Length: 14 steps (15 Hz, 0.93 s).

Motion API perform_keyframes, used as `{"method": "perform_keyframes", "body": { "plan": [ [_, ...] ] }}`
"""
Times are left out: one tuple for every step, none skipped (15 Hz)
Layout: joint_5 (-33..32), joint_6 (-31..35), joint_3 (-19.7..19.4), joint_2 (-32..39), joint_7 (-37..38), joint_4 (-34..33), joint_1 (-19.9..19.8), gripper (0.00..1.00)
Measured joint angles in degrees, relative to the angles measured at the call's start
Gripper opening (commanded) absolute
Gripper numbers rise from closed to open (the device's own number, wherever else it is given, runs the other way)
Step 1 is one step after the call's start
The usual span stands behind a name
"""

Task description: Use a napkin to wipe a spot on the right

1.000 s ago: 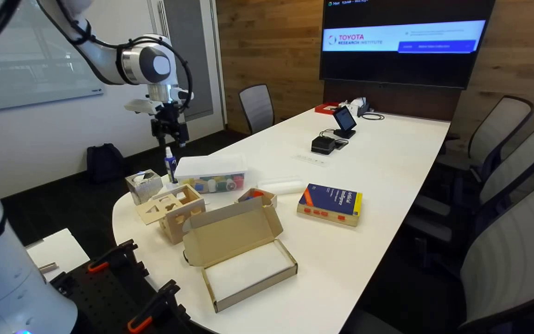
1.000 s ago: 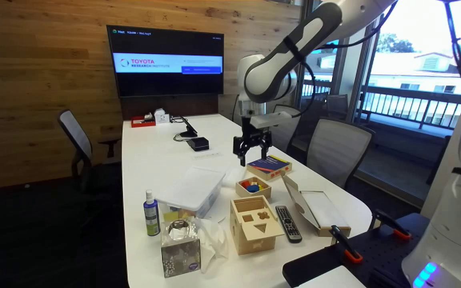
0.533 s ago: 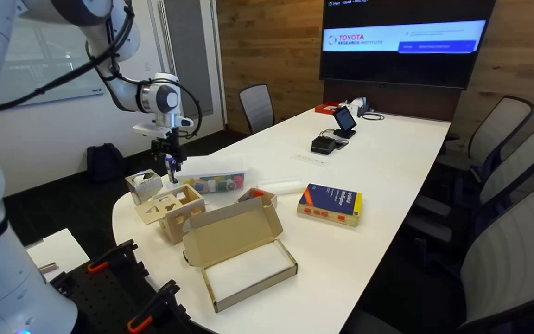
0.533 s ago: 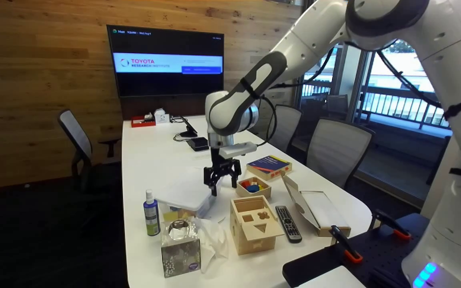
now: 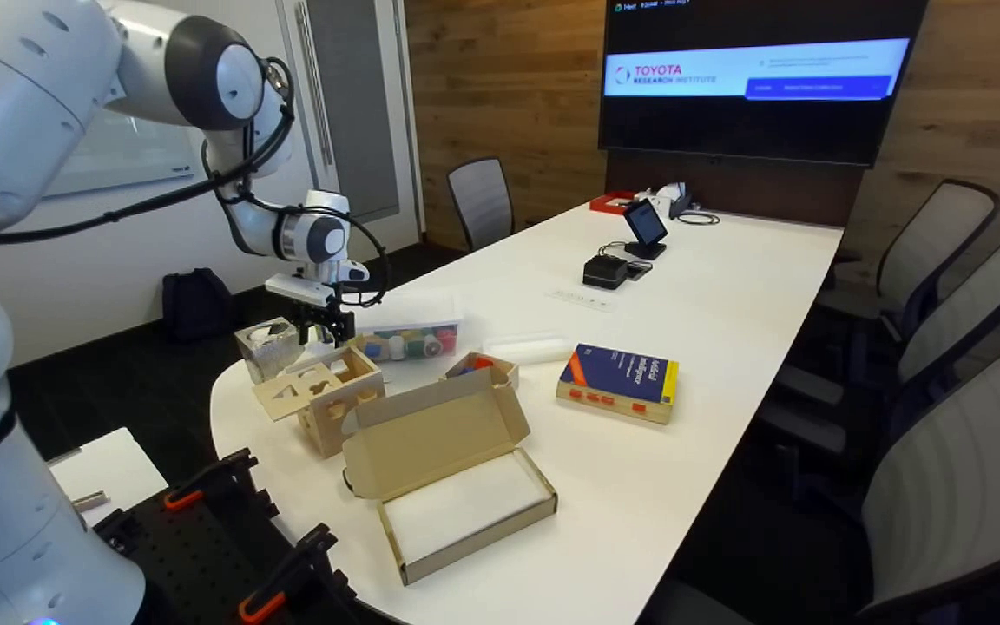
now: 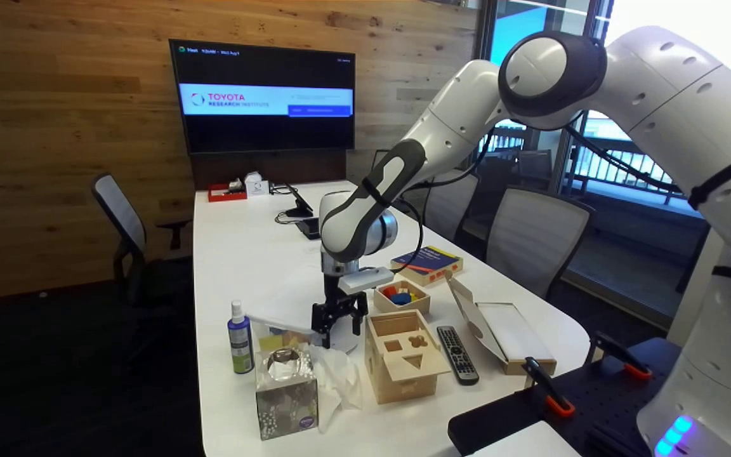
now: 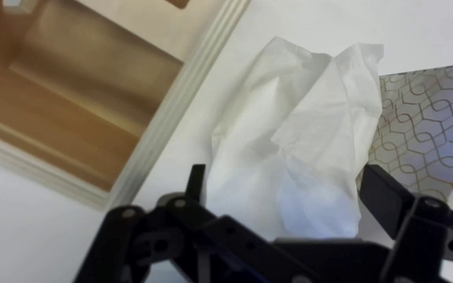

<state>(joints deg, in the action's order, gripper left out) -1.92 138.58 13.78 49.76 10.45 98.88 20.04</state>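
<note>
Currently, the gripper (image 6: 341, 331) is released, jaws spread to either side of the napkin (image 7: 297, 137) in the wrist view. The napkin lies crumpled on the table (image 6: 391, 435), between the tissue box (image 6: 286, 398) and the wooden shape box (image 6: 394, 363); contact with the tissue box cannot be confirmed. Adjacent obstacles: the spray bottle (image 6: 240, 343), near the table edge, and the plastic bin (image 5: 422, 314). Bare table extends from the napkin toward the black mounting board (image 5: 209, 555); a bare strip separates the book (image 5: 617, 382) from the long edge.
</note>
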Motion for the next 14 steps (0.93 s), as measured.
{"method": "perform_keyframes", "body": {
  "plan": [
    [0.63, 0.69, 0.16, 1.37, -1.34, -0.94, -0.02, 1.0],
    [1.23, 1.11, 0.37, 2.68, -2.63, -1.93, -0.05, 1.0],
    [1.72, 1.28, 0.61, 3.93, -3.82, -2.93, -0.11, 1.0],
    [2.2, 1.29, 0.78, 5.1, -4.87, -3.94, -0.12, 1.0],
    [2.74, 1.29, 0.96, 6.23, -5.98, -4.91, -0.17, 1.0],
    [3.32, 1.29, 1.27, 7.37, -7.15, -5.87, -0.33, 1.0],
    [3.97, 1.16, 1.8, 8.25, -8.43, -6.87, -0.75, 0.75],
    [4.58, 0.87, 2.29, 8.95, -9.48, -7.72, -1.21, 0.74],
    [5.26, 0.53, 2.82, 9.54, -10.58, -8.48, -1.72, 0.67],
    [5.8, 0.04, 3.33, 9.94, -11.55, -9.2, -2.23, 0.6],
    [6.1, -0.47, 3.72, 10.19, -12.12, -9.83, -2.64, 0.53],
    [6.44, -0.8, 3.96, 10.31, -12.58, -10.29, -2.92, 0.44],
    [6.68, -1.07, 4.13, 10.39, -12.66, -10.77, -3.09, 0.37],
    [6.95, -1.33, 4.22, 10.42, -12.67, -11.16, -3.14, 0.28]
  ]
}}
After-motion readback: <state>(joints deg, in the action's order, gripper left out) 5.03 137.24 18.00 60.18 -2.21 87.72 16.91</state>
